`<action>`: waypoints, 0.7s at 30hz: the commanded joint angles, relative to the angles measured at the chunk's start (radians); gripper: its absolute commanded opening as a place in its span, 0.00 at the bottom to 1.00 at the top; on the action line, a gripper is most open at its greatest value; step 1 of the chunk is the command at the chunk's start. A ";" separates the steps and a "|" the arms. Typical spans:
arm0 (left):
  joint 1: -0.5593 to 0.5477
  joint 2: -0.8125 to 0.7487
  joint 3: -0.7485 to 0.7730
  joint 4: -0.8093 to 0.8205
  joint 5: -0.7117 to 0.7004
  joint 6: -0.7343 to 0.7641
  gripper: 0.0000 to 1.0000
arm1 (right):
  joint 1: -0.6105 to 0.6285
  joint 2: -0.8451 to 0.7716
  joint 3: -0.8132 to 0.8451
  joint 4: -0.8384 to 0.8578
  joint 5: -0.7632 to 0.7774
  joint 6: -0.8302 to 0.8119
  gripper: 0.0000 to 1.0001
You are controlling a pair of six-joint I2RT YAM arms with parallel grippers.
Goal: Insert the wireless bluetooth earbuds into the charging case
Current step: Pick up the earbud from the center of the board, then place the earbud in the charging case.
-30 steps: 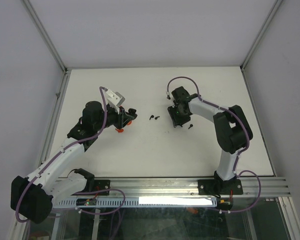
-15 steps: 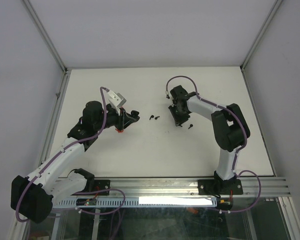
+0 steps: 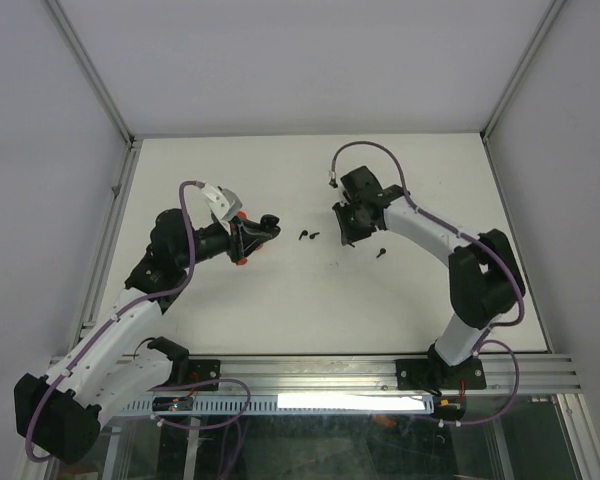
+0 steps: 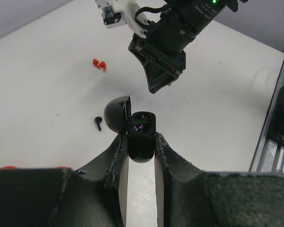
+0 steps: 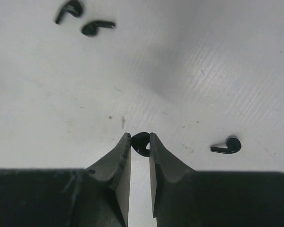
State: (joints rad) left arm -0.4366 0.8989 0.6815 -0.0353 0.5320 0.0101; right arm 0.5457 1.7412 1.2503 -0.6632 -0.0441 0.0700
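Pinches tiny black comma-shaped plastic earbud in right gripper, jaws freshly closed from part-open, just above white table — pick looks done. Clamps glossy black open-lidded charging case in nearly shut left gripper, unchanged — ready for insertion.

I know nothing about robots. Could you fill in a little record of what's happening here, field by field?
Left pincer: shut on the charging case, lid open
Right pincer: shut on a black earbud
Loose black earbuds: three on the table, two side by side, one apart
Red earbuds: on the table, apart from the case; count unclear
Stage: earbud gripped, not yet in the case
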 commanded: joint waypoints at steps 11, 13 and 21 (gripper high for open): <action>0.013 -0.143 -0.171 0.469 -0.031 -0.144 0.00 | 0.087 -0.449 -0.094 0.338 -0.090 0.324 0.16; 0.013 -0.115 -0.181 0.524 -0.021 -0.157 0.00 | 0.089 -0.483 -0.108 0.382 -0.100 0.361 0.16; 0.012 0.021 -0.184 0.764 0.053 -0.173 0.00 | 0.106 -0.603 -0.196 0.628 -0.161 0.503 0.16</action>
State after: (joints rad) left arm -0.4366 0.8913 0.5014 0.4911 0.5365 -0.1341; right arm 0.6357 1.2057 1.0855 -0.2466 -0.1558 0.4656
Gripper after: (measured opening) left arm 0.217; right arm 0.196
